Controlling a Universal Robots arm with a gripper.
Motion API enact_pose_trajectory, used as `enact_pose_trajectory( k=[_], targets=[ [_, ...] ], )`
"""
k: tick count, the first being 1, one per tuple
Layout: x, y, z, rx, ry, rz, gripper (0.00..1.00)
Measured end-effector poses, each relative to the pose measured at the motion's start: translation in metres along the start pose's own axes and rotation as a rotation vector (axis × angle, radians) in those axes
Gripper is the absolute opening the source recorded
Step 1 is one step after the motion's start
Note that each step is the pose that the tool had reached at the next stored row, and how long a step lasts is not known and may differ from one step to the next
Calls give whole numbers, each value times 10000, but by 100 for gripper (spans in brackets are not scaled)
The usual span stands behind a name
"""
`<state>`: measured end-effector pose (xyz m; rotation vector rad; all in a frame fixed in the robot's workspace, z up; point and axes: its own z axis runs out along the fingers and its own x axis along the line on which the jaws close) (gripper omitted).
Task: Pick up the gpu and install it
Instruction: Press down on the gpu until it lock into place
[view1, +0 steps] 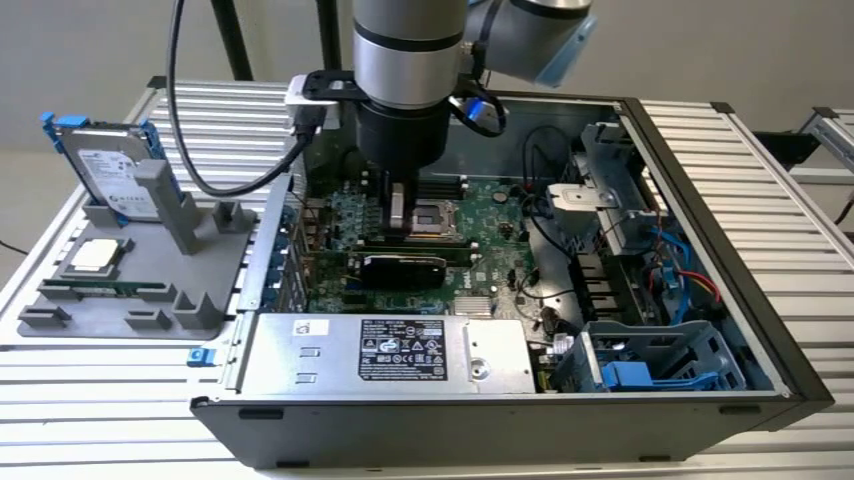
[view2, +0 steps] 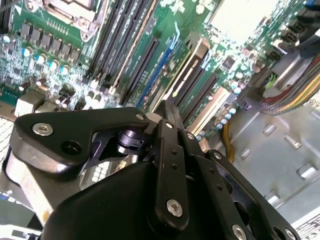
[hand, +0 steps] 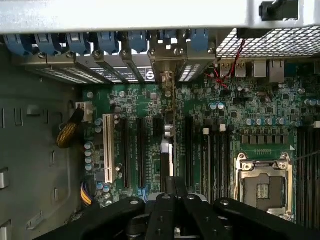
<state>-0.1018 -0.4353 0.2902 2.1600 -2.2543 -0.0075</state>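
The gpu (view1: 400, 268) stands on edge on the green motherboard (view1: 501, 255) inside the open computer case, its black fan shroud facing the power supply. In the first wrist view the gpu (hand: 167, 132) appears edge-on along an expansion slot, with its silver bracket (hand: 167, 75) at the case's rear slot openings. My gripper (view1: 398, 235) comes straight down toward the card's upper edge. In both wrist views the gripper (hand: 172, 184) (view2: 167, 107) has its black fingers drawn together above that edge. How deep the card sits in the slot cannot be told.
A grey power supply (view1: 387, 350) sits close beside the gpu, and the CPU socket (view1: 434, 215) lies just behind it. Cables (view1: 667, 270) and a blue drive cage (view1: 654, 365) fill the case's right side. A grey holder (view1: 120, 300) on the exterior view's left carries a blue-framed hard drive (view1: 114, 165).
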Motion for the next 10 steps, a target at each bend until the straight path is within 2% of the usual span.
enact_pose_trajectory(
  k=[3,10],
  targets=[
    [-2,-51,-1,0,0,-1,0],
    [-3,-63,-1,0,0,0,0]
  ],
)
